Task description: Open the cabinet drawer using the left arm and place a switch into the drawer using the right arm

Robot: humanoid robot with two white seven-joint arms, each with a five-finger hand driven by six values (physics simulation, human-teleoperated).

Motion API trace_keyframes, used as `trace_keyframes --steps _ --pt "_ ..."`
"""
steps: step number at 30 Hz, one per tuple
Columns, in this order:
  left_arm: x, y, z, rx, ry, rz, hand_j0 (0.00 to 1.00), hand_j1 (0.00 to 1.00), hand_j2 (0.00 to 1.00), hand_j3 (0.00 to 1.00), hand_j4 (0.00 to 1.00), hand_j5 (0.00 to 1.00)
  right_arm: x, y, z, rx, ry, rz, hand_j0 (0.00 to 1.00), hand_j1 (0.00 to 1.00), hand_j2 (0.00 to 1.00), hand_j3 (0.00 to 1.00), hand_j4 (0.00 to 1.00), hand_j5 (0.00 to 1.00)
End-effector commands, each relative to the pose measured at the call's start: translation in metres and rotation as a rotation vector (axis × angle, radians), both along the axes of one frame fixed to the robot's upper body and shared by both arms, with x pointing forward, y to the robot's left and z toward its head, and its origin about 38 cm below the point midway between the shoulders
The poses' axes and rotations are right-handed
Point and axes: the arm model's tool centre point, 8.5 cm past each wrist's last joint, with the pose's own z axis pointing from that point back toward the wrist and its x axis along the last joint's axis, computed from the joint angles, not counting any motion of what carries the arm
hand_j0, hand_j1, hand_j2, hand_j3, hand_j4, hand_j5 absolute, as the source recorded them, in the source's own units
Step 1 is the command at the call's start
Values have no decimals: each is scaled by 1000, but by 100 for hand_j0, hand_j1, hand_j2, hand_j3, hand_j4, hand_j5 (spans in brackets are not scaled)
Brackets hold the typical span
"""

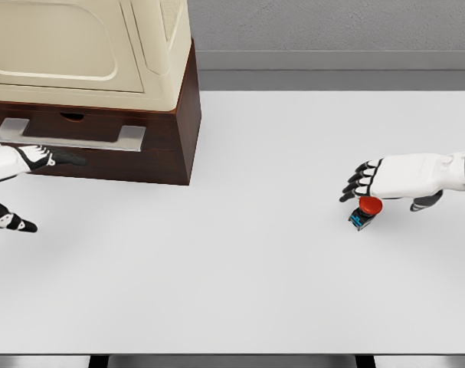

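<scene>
Head view: wide white flat table [240, 291], with dark brown wooden cabinet [182, 130] at far left corner, cream rounded plastic appliance [86, 46] standing on top of it. In cabinet front, drawer [152, 153] closed, flush with the face, flat grey metal handle [71, 135] across it.

Left white five-finger hand [40, 157] entering from left edge of the table, forearm nearly level, dark fingers [67, 159] stretched toward the right just under the grey handle, very near the drawer front; cannot tell whether touching or hooked on it. Nothing visibly held. Lower on left edge, one more white and black part of the same arm [10, 221], above the table.

Right white five-finger hand [385, 180] near right edge of the table, forearm level, coming in from the right, palm downward. Dark fingers [355, 184] pointing left, slightly bent and a little apart, relaxed, holding nothing; thumb [427, 202] hanging below the palm.

Small switch with red round button and black-blue base [366, 212] lying on the table near right edge, tilted, just under the right fingers, not gripped.
</scene>
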Motion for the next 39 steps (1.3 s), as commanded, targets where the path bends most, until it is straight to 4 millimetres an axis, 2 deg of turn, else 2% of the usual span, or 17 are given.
trace_keyframes --steps 1,3,5,11,16,21,23,28,39 --pt "-4 -2 2 -35 95 -37 100 100 100 100 100 100 1 5 -5 7 10 5 100 100 100 100 100 100" --pt "-1 -20 2 -116 169 -134 100 100 100 100 100 100 1 8 -11 -9 13 17 100 100 100 100 100 100" --pt "11 -39 18 -275 147 -170 100 100 100 100 100 100 2 7 -11 -9 15 12 100 100 100 100 100 100" --pt "11 -35 22 -309 159 -156 100 100 100 100 100 100 2 7 -11 -9 15 12 100 100 100 100 100 100" --pt "15 -31 55 -260 74 -159 100 100 100 100 100 100 2 9 -12 -5 15 17 100 100 100 100 100 100" --pt "19 -28 45 -107 74 -115 100 100 100 100 100 100 2 9 -12 -5 17 16 100 100 100 100 100 100" --pt "28 -22 44 -73 133 -9 100 100 100 100 100 100 2 9 -12 -5 17 16 100 100 100 100 100 100" --pt "34 -19 51 -55 147 51 100 100 100 100 100 100 2 10 -12 -4 15 18 100 100 100 100 100 100" --pt "38 -12 37 37 188 135 100 100 100 100 100 100 2 10 -12 -3 15 17 99 99 99 99 99 99"
